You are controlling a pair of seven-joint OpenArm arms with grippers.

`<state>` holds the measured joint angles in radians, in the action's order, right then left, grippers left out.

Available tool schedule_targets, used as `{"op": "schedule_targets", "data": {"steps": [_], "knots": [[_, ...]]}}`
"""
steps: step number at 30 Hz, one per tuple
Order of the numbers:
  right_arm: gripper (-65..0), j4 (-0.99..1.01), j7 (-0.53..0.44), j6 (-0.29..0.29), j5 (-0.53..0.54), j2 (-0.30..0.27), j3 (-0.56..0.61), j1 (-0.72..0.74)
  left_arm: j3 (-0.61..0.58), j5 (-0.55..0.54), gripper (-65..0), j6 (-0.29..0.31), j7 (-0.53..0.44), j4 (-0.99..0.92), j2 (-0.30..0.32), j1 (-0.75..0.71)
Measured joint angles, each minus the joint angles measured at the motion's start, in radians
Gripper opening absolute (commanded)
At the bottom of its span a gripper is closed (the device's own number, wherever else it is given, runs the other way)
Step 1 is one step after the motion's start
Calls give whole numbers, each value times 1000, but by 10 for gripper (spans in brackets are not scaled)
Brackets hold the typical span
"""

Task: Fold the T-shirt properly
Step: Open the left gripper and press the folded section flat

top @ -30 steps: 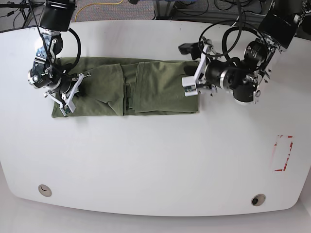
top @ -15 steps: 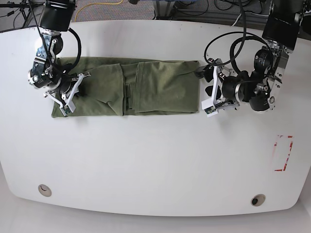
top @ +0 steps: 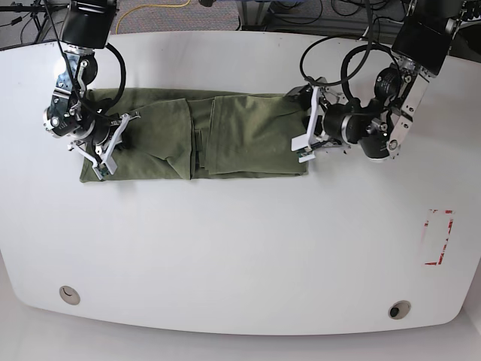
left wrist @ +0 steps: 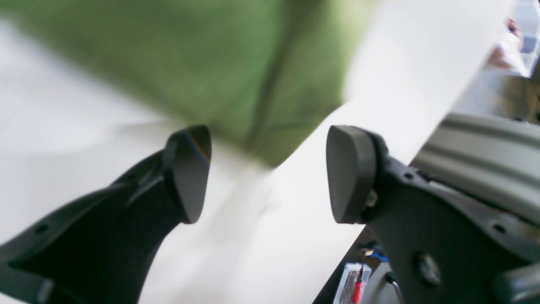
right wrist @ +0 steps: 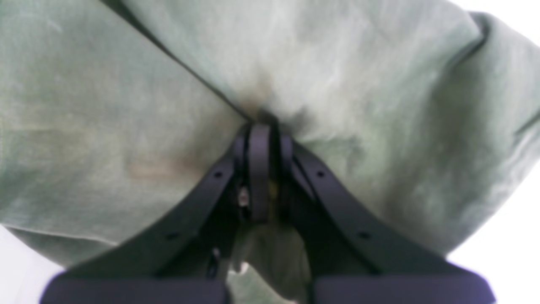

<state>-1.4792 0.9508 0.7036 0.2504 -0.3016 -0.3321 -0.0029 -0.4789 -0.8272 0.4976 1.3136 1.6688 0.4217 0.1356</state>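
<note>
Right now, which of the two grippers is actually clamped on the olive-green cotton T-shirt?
The right gripper, shut on the olive-green cotton T-shirt; the left gripper stands open and empty.

Overhead base view; close wrist views

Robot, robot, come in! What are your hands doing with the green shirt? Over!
Right gripper shut on T-shirt. Left gripper open at its other edge, holding nothing. Nothing in the way.

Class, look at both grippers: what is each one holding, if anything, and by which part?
The right gripper is shut on the T-shirt, pinching cloth near its end. The left gripper is open at the opposite end, holding nothing.
</note>
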Motion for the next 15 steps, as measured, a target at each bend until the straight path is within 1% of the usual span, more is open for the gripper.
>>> {"op": "schedule_targets", "data": {"steps": [3,7,8,12,15], "knots": [[-620,0,0,0,0,0,0,0,-31,-22,-260,1,-10,-5,-5,-2],[-620,0,0,0,-3,0,0,0,-62,-14,-260,1,-8,-6,3,-5],[-620,0,0,0,-4,0,0,0,-71,-11,-260,7,-5,-6,4,-5],[-620,0,0,0,-3,0,0,0,-114,-6,-260,61,-1,-6,4,-3],[-620,0,0,0,-3,0,0,0,-126,-11,-260,82,-1,3,-1,-8]]}}
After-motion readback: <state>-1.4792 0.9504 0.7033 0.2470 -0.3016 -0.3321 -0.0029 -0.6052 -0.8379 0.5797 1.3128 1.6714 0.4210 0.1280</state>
